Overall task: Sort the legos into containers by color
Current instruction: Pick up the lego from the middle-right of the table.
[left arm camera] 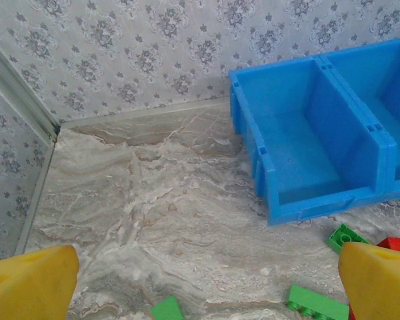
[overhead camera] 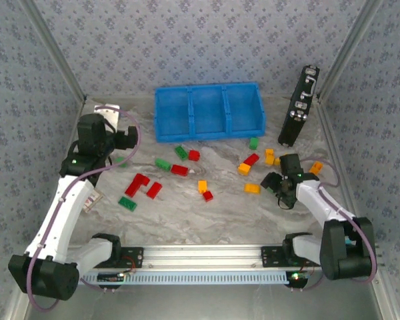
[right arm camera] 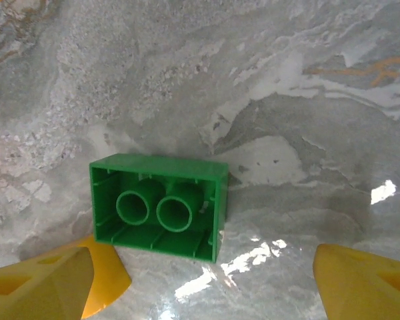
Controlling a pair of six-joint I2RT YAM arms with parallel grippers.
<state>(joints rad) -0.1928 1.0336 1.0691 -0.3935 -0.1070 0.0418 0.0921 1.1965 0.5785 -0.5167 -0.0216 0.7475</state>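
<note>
R hand (right arm camera: pixel 207 280) is spread wide, gripping nothing. A green brick (right arm camera: pixel 159 207) lies on the tabletop (right arm camera: pixel 287 100) btwn its fingers (right arm camera: pixel 40 283), hollow side twd the camera, close by one finger, well apart from the other. L hand (left arm camera: pixel 207 277) is also spread, holding nothing, near the blue bin (left arm camera: pixel 307 208). Other bricks (overhead camera: pixel 179 170) lie scattered in front of the bin.

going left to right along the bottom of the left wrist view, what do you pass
yellow plastic fingertip → small green plastic brick cut off by the bottom edge → long green plastic brick → second yellow plastic fingertip
</note>
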